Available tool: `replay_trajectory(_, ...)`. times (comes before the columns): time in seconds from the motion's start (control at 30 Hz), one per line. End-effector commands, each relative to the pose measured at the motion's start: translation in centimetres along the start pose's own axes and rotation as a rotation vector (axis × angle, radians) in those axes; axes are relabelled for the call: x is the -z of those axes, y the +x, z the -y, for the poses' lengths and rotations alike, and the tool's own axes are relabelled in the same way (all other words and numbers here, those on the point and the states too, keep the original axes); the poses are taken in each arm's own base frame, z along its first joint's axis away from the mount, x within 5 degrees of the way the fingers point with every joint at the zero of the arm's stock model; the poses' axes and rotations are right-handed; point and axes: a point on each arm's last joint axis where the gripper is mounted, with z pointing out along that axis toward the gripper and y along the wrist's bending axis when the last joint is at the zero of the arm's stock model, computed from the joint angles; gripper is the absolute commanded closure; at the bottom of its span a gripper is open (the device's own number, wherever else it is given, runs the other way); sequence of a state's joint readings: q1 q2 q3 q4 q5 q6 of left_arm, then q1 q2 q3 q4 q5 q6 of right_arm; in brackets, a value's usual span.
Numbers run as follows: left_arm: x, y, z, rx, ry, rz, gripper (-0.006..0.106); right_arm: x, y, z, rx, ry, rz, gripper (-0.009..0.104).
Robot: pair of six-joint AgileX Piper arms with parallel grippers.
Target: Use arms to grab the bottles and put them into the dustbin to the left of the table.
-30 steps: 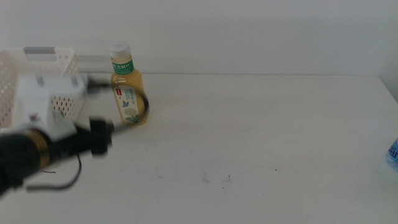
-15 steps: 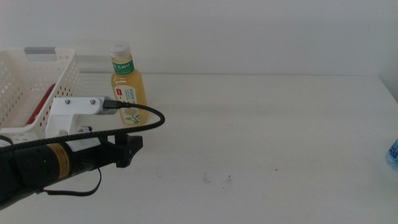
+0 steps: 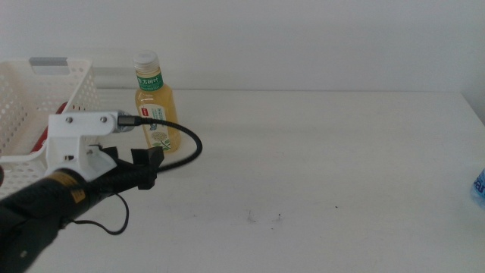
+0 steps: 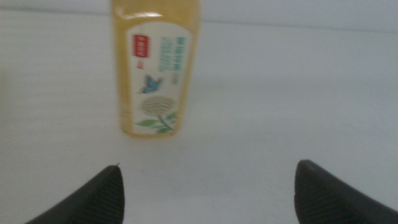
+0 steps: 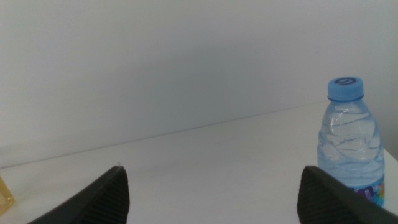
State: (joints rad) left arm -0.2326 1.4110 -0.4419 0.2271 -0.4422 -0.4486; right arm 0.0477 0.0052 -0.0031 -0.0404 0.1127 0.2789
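The yellow tea bottle (image 3: 155, 106) with its white cap stands upright at the back of the table (image 3: 318, 167), just right of the white dustbin (image 3: 30, 98). My left gripper (image 3: 145, 167) hangs open a short way in front of the bottle, not touching it. In the left wrist view the bottle (image 4: 155, 68) stands ahead of the left gripper (image 4: 208, 190) and off toward one jaw. A clear water bottle (image 5: 348, 143) with a blue cap stands beside the open right gripper (image 5: 211, 190); its edge (image 3: 479, 188) shows at the table's right side. A red item (image 3: 45, 138) lies in the dustbin.
The left arm's white housing (image 3: 79, 140) and its black cable (image 3: 189, 152) sit between the dustbin and the tea bottle. A white wall runs behind the table. Tiny dark specks (image 3: 261, 218) mark the tabletop's middle.
The left arm has swung away from the dustbin, and its open gripper now points at the tea bottle from closer in. The bottles have not moved.
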Motion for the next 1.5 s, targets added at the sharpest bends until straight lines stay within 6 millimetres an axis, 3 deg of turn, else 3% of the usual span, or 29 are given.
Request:
replay_trajectory(0.0,0.3,0.6,0.0,-0.01,-0.069,0.051,0.007,0.0,0.0,0.0,0.008,0.006,0.012,0.007)
replay_trajectory(0.17,0.6,1.2,1.0,-0.069,-0.152,0.089,0.007,0.0,0.0,0.0,0.008,0.006,0.012,0.007)
replay_trajectory(0.5,0.3,0.8,1.1,-0.094,-0.154,0.146,0.007,0.0,0.0,0.0,0.008,0.006,0.012,0.007)
replay_trajectory(0.67,-1.9,2.1,0.8,-0.11,-0.157,0.139,0.007,0.0,0.0,0.0,0.008,0.006,0.012,0.007)
replay_trajectory(0.8,-3.7,2.9,0.6,-0.114,-0.135,0.238,0.007,0.0,0.0,0.0,0.008,0.006,0.012,0.007)
replay_trajectory(1.03,-8.5,3.3,-0.1,-0.13,-0.15,0.254,0.007,0.0,0.0,0.0,0.008,0.006,0.012,0.007)
replay_trajectory(1.47,-14.9,1.2,-2.0,-0.155,-0.142,0.251,0.007,0.0,0.0,0.0,0.008,0.006,0.012,0.007)
